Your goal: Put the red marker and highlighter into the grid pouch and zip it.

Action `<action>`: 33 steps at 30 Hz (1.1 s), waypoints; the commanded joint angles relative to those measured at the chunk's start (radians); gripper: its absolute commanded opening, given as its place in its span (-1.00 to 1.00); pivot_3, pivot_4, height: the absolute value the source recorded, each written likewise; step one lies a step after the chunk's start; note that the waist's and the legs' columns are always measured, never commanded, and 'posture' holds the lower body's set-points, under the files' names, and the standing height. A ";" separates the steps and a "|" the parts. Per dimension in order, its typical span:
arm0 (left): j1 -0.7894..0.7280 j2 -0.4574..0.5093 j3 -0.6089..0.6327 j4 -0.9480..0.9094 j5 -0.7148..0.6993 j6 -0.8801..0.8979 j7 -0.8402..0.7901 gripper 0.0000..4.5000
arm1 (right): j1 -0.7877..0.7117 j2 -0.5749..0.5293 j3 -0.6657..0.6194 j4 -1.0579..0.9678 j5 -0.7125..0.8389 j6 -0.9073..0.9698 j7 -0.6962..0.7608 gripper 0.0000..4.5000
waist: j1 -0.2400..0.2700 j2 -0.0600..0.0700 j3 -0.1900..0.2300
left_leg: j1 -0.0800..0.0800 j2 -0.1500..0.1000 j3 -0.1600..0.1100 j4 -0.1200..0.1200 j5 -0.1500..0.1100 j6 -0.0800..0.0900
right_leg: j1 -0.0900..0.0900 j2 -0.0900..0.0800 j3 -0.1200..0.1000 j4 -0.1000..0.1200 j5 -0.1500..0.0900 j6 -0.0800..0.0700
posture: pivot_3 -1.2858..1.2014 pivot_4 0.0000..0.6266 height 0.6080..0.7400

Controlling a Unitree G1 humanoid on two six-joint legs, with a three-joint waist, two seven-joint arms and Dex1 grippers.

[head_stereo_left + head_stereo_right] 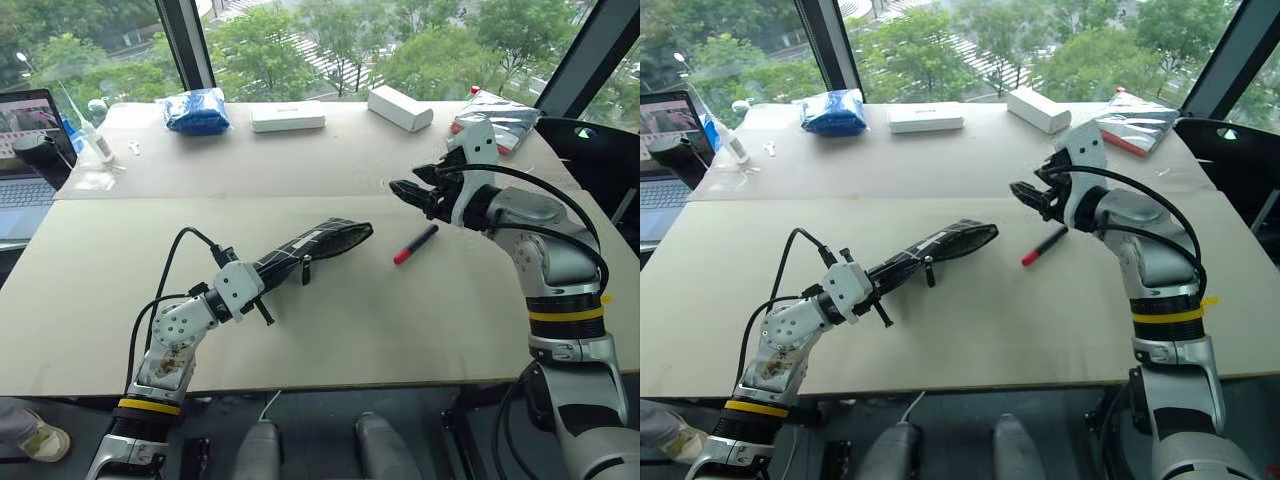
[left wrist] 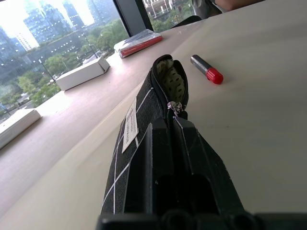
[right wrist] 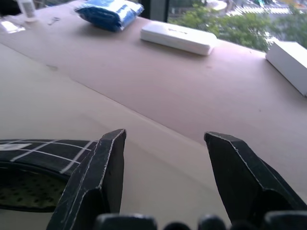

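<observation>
The grid pouch [image 1: 312, 244] is held slanted in the air above the middle of the table, black with thin white lines. My left gripper [image 2: 168, 125] is shut on its near end. Its open mouth [image 2: 169, 79] faces the right side and shows a dotted lining. The red marker [image 1: 416, 244] rests flat on the table just right of that mouth, red cap toward me. My right gripper [image 1: 412, 183] hangs open and empty above the table, a little beyond the marker. An edge of the pouch [image 3: 43, 152] sits by its fingers in the right wrist view. The highlighter is out of view.
Along the far edge sit a blue bag [image 1: 196, 110], a flat white case [image 1: 288, 116], a white box [image 1: 400, 107] and a silver-and-red packet [image 1: 497, 122]. A laptop [image 1: 25, 165] and a small bottle [image 1: 97, 142] stand at far left. Windows rise behind.
</observation>
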 commanded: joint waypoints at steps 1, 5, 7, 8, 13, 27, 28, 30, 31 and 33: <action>-0.004 -0.009 -0.001 -0.009 -0.004 -0.023 0.013 -1.00 | 0.016 0.033 -0.076 -0.137 -0.022 0.169 -0.165 0.30 | 0.001 0.000 0.000 | -0.001 0.000 0.000 0.000 0.000 0.000 | -0.001 0.000 0.000 0.000 0.000 0.000 | 0.03 -0.52 1.00; -0.006 -0.026 -0.010 0.002 0.001 -0.031 0.019 -1.00 | 0.017 0.159 -0.176 -0.199 -0.058 0.326 -0.365 0.30 | 0.000 0.000 0.000 | -0.001 0.000 0.000 0.000 0.000 0.000 | -0.001 0.000 0.000 0.001 0.000 0.000 | 0.03 -0.52 1.00; -0.005 -0.034 -0.014 0.006 0.004 -0.035 0.021 -1.00 | 0.018 0.221 -0.207 -0.225 -0.080 0.371 -0.436 0.30 | -0.001 0.000 0.000 | -0.001 0.000 0.000 0.000 0.000 0.000 | -0.002 0.000 0.000 0.001 0.000 0.000 | 0.03 -0.52 1.00; -0.004 -0.038 -0.015 0.008 0.005 -0.037 0.023 -1.00 | 0.023 0.249 -0.209 -0.237 -0.094 0.383 -0.466 0.30 | -0.001 0.000 0.000 | -0.001 0.000 0.000 0.000 0.000 0.000 | -0.002 0.000 0.000 0.001 0.000 0.000 | 0.03 -0.52 1.00; 0.002 -0.048 -0.021 0.005 0.008 -0.041 0.033 -1.00 | 0.037 0.331 -0.223 -0.250 -0.151 0.404 -0.568 0.30 | -0.004 0.000 0.000 | -0.003 0.000 0.000 0.000 0.000 0.000 | -0.005 0.000 0.000 0.002 0.000 0.000 | 0.03 -0.52 1.00; 0.028 -0.060 -0.032 -0.020 0.014 -0.034 0.073 -1.00 | 0.050 0.456 -0.232 -0.057 -0.213 0.250 -0.669 0.30 | -0.010 0.000 0.000 | -0.004 0.000 0.001 -0.001 0.000 0.000 | -0.006 0.000 0.001 0.002 0.000 0.000 | 0.03 -0.52 1.00; 0.029 -0.060 -0.033 -0.022 0.014 -0.034 0.075 -1.00 | 0.049 0.458 -0.228 -0.048 -0.215 0.240 -0.670 0.30 | -0.010 0.000 0.000 | -0.004 0.000 0.001 -0.001 0.000 0.000 | -0.006 0.000 0.001 0.002 0.000 0.000 | 0.03 -0.52 1.00; 0.032 -0.060 -0.034 -0.025 0.014 -0.033 0.082 -1.00 | 0.054 0.453 -0.213 -0.029 -0.223 0.224 -0.668 0.30 | -0.011 0.000 0.000 | -0.004 0.000 0.001 -0.001 0.000 0.000 | -0.006 0.000 0.001 0.002 0.000 0.000 | 0.03 -0.52 1.00; 0.033 -0.060 -0.034 -0.025 0.015 -0.033 0.085 -1.00 | 0.058 0.453 -0.211 -0.021 -0.225 0.220 -0.667 0.30 | -0.011 0.000 0.000 | -0.004 0.000 0.001 -0.001 0.000 0.000 | -0.006 0.000 0.001 0.002 0.000 0.000 | 0.03 -0.52 1.00; 0.035 -0.060 -0.033 -0.025 0.015 -0.035 0.089 -1.00 | 0.071 0.450 -0.203 -0.010 -0.234 0.206 -0.663 0.30 | -0.011 0.000 0.000 | -0.004 0.000 0.001 -0.001 0.000 0.000 | -0.007 0.000 0.001 0.002 0.000 0.000 | 0.03 -0.52 1.00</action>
